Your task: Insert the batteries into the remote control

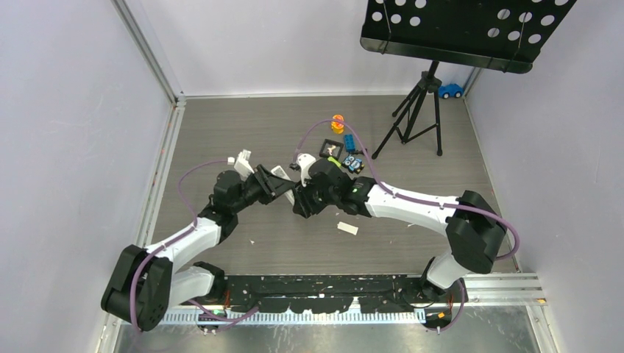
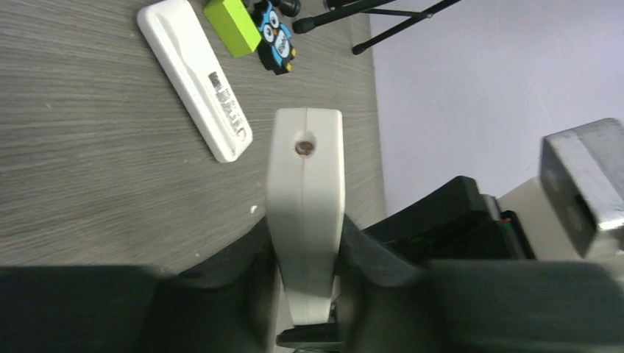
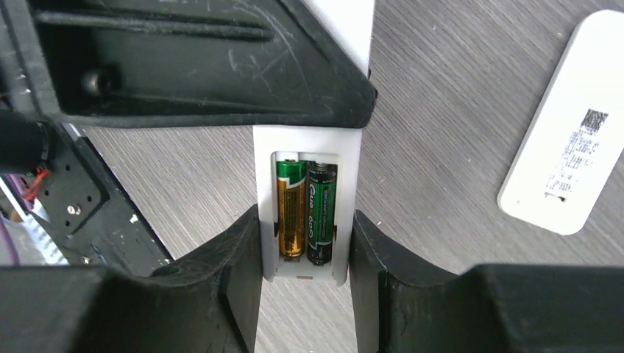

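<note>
Both batteries (image 3: 306, 209) sit side by side in the recess on the back of the remote (image 3: 307, 141), one orange, one green and black. The left fingers (image 2: 235, 265) pinch one end to hold it up over the tabletop (image 3: 441, 88), recess facing the other arm. The right fingers (image 3: 221, 279) sit snug on both long edges, probably to steady it. There's no cover on it, so I'd say it's nearly done. What looks like its cover (image 3: 563, 154) lies off to the side.
</note>
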Robot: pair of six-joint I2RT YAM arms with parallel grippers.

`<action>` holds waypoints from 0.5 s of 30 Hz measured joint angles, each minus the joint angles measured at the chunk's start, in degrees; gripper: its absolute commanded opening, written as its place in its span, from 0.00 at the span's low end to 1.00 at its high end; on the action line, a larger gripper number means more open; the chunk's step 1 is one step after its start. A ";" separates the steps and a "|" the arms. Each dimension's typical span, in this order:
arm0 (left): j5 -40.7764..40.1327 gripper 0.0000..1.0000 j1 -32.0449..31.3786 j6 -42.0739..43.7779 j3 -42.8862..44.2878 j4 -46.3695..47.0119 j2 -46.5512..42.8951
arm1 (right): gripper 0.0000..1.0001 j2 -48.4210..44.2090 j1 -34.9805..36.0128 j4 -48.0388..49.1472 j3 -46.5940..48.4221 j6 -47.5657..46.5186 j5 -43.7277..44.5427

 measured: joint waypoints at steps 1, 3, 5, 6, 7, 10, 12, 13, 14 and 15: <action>-0.17 0.61 -0.02 0.15 0.00 -0.28 -0.11 | 0.18 0.15 0.00 -0.20 0.13 -0.63 -0.28; -0.66 0.76 -0.02 0.74 0.00 -2.93 -1.09 | 0.16 0.46 -0.02 -1.86 0.70 -3.39 -1.16; -2.43 0.84 -0.02 1.70 0.35 -8.55 -3.39 | 0.15 1.25 0.00 -4.63 1.81 -6.23 -1.79; -3.80 0.86 0.00 2.43 0.90 -12.11 -4.61 | 0.14 1.75 0.00 -5.97 2.38 -7.58 -1.92; -5.14 0.88 0.04 3.10 1.49 -15.15 -5.66 | 0.14 2.27 0.00 -7.08 2.82 -8.52 -1.95; -10.56 0.90 1.25 5.20 4.96 -27.19 -9.35 | 0.14 4.70 0.00 -10.73 3.82 -11.37 -1.92; -14.56 0.90 2.47 6.47 7.52 -34.29 -11.13 | 0.14 6.54 0.00 -12.90 3.93 -12.90 -1.90; -16.24 0.91 2.95 6.82 8.39 -36.85 -11.61 | 0.14 7.32 -0.02 -13.75 4.00 -13.40 -1.86; -18.32 0.91 3.48 7.34 9.35 -39.91 -12.02 | 0.13 8.24 -0.02 -14.80 4.11 -13.94 -1.90; -20.31 0.91 3.98 7.72 10.01 -42.47 -12.26 | 0.12 9.27 0.00 -15.78 4.33 -14.49 -1.92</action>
